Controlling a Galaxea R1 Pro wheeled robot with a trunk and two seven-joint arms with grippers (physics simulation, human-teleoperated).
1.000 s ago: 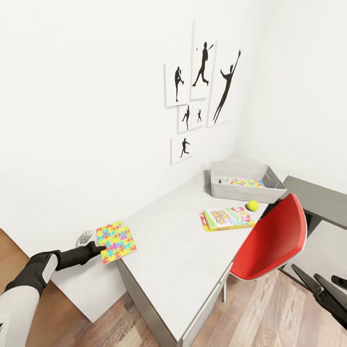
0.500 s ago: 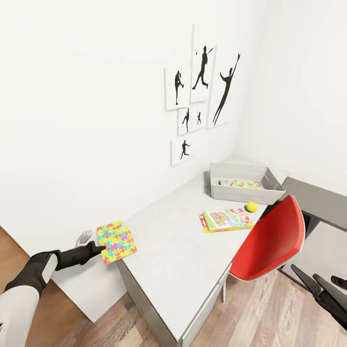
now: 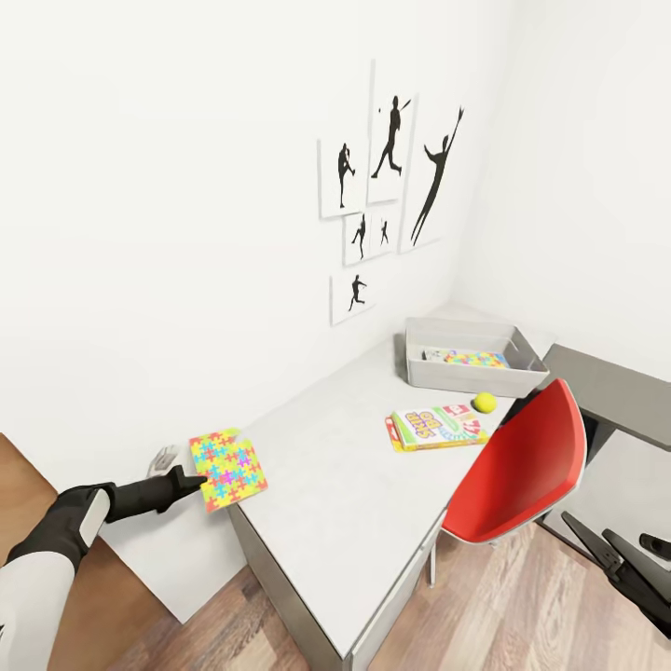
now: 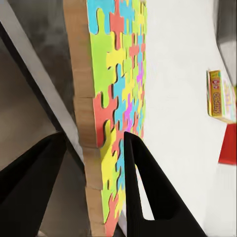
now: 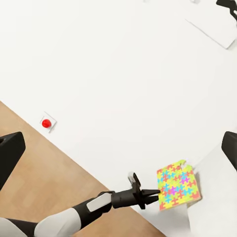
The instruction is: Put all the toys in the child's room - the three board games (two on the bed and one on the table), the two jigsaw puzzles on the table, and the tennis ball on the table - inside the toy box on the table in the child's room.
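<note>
My left gripper (image 3: 198, 482) pinches the near edge of a thin flat square jigsaw puzzle (image 3: 228, 469) of yellow, pink, blue and green pieces, held at the near corner of the long pale grey-white surface (image 3: 345, 485); my right gripper (image 3: 606, 552) hangs low beside the red chair (image 3: 522, 466), fingers spread. Farther along lies a flat green-and-red-edged board game box (image 3: 436, 426), a small yellow-green tennis ball (image 3: 484, 402) just beyond it. Farthest, the shallow light-grey plastic toy box (image 3: 471, 354) holds colourful flat toys.
</note>
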